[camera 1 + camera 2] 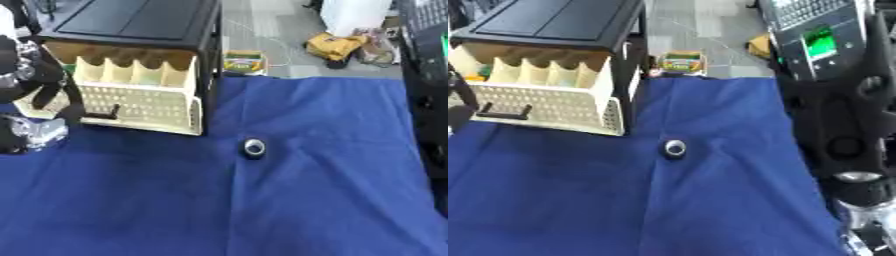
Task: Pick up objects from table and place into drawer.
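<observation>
Lying alone near the middle of the counter [332, 200]: a small round object [255, 148], dark ring around a pale shiny centre, too small to identify further. Sitting flat on a deep blue cloth [131, 210], softly creased, with one long fold running down toward 6 o'clock from just beneath the object. Not being touched by anything.

Standing at about 10 o'clock from the object, close by: a cream plastic drawer [131, 102], pulled out of a black cabinet [131, 20]. Showing a perforated, lattice-like front with a dark handle, and scalloped dividers inside forming a row of compartments. Possibly holding something green and something orange in the left compartments, seen from the right eye view, though too blurred to confirm.

Hanging at 9 o'clock, beside the drawer's left corner: the left robot hand [39, 80], black with silver joints, fingers curled downward and seemingly around nothing. Filling the 3 o'clock edge of the right eye view: the right arm, black and bulky, with the right robot hand [868, 227] only partly showing at the lower corner; impossible to tell whether open or closed.

Judging progress: drawer already open and ready, at least this one object waiting to be picked up and placed inside.

Beyond the counter's far edge, at 12 o'clock: a colourful small box [244, 62] on grey floor.
</observation>
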Available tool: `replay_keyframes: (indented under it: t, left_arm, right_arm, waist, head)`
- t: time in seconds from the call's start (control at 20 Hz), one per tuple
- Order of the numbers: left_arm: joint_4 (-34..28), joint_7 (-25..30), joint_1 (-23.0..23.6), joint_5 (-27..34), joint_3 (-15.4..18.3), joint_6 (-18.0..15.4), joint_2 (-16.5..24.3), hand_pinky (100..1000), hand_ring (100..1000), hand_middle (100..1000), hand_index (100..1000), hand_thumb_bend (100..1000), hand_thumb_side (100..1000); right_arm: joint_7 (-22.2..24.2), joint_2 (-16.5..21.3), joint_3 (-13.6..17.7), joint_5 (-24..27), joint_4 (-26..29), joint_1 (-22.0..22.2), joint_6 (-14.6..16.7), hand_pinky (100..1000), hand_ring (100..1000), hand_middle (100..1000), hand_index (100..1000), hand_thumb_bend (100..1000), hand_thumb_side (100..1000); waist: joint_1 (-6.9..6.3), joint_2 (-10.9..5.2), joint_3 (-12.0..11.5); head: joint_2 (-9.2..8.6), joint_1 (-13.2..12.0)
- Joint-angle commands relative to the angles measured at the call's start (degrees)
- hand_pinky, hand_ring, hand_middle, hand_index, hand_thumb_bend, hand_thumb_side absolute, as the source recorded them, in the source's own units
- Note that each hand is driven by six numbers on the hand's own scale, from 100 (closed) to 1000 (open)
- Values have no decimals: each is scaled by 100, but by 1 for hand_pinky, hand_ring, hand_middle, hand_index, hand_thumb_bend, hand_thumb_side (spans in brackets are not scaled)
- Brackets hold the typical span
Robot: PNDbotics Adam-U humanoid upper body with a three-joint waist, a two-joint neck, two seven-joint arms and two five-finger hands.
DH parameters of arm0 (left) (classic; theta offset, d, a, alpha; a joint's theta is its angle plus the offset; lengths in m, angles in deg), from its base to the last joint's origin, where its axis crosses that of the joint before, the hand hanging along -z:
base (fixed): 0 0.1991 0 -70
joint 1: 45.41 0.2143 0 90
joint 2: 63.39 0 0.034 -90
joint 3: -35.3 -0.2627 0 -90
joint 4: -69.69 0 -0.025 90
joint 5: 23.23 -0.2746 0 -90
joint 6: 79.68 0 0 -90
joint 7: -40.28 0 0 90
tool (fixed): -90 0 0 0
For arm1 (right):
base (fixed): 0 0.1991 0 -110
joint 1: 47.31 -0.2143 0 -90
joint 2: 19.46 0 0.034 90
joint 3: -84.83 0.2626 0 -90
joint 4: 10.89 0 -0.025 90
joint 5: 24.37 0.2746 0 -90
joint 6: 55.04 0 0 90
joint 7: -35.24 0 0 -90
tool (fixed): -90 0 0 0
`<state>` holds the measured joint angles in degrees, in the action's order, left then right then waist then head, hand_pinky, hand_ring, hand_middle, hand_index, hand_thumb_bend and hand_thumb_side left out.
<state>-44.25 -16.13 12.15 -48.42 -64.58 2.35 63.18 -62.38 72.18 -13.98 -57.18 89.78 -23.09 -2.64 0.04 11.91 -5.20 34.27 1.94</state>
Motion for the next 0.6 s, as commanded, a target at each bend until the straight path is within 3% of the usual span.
replay_keyframes:
  t: [0.05,0.3,0.5,0.6]
  left_arm:
    - [-65,113,83,30,-71,-29,358,100,346,364,678,100,986]
    - [-65,423,442,219,-285,152,443,100,440,428,831,100,1000]
    - [-65,713,686,339,-422,506,398,100,539,525,933,100,1000]
    - [-65,840,741,418,-482,724,357,143,578,544,947,100,1000]
  right_arm:
    - [-232,380,151,171,213,35,-39,526,642,644,823,353,891]
    - [-507,623,258,302,358,255,-94,522,638,642,823,363,888]
    - [-639,705,316,414,392,344,-142,518,635,641,824,369,880]
    - [-674,720,331,452,401,366,-153,517,634,641,825,376,885]
  waist:
    - [-34,-73,13]
    - [-18,-35,48]
    - [9,3,81]
    - [23,24,101]
  head:
    - [21,-44]
    - [-26,-88]
    - [-54,-103]
    - [-74,-112]
